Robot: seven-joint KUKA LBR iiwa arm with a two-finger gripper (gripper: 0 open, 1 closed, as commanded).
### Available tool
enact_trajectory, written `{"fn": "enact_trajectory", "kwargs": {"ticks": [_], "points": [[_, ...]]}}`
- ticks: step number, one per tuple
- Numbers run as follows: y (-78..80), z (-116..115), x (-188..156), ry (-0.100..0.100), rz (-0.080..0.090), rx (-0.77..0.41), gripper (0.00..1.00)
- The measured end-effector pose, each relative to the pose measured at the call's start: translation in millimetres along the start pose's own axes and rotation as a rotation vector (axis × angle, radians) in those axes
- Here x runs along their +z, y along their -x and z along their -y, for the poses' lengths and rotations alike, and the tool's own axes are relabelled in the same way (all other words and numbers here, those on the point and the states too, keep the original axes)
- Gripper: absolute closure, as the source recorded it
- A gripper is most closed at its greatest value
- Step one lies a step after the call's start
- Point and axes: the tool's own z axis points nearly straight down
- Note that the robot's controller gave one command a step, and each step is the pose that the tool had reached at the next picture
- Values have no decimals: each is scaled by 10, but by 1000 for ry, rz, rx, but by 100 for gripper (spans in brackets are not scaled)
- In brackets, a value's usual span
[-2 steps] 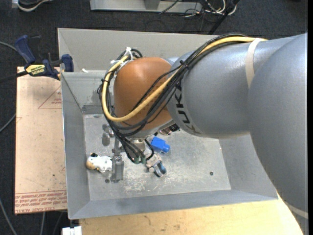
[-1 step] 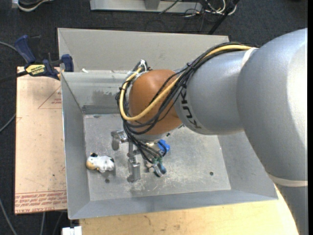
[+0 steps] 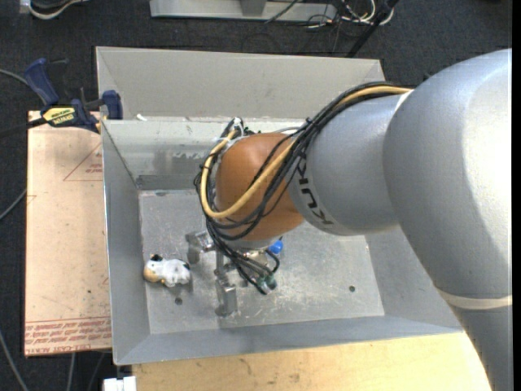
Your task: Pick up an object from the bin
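Observation:
My gripper [image 3: 213, 274] hangs low over the front middle of the bin floor, under the arm's orange cover. Its two metal fingers stand apart, one [image 3: 196, 252] to the left and one [image 3: 226, 298] nearer the front wall, so it is open and the gap shows only bare floor. A small white toy figure with a yellow-orange end [image 3: 167, 272] lies on the floor just left of the fingers, apart from them. A small blue thing [image 3: 275, 248] peeks out from under the cover to the right of the gripper; most of it is hidden.
The arm and its cover hide the middle and right rear of the bin. The front wall is close behind the lower finger. Bare floor lies to the right front and along the left side.

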Motion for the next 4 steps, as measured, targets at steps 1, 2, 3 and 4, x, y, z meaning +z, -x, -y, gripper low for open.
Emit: {"fn": "enact_trajectory", "kwargs": {"ticks": [1, 2, 3, 4], "points": [[90, -465, -7, 1, 5, -90, 0], [439, -503, 107, 5, 8, -175, 0], [-246, -489, 201, 3, 4, -328, 100], [-246, -488, 201, 3, 5, -327, 100]]}}
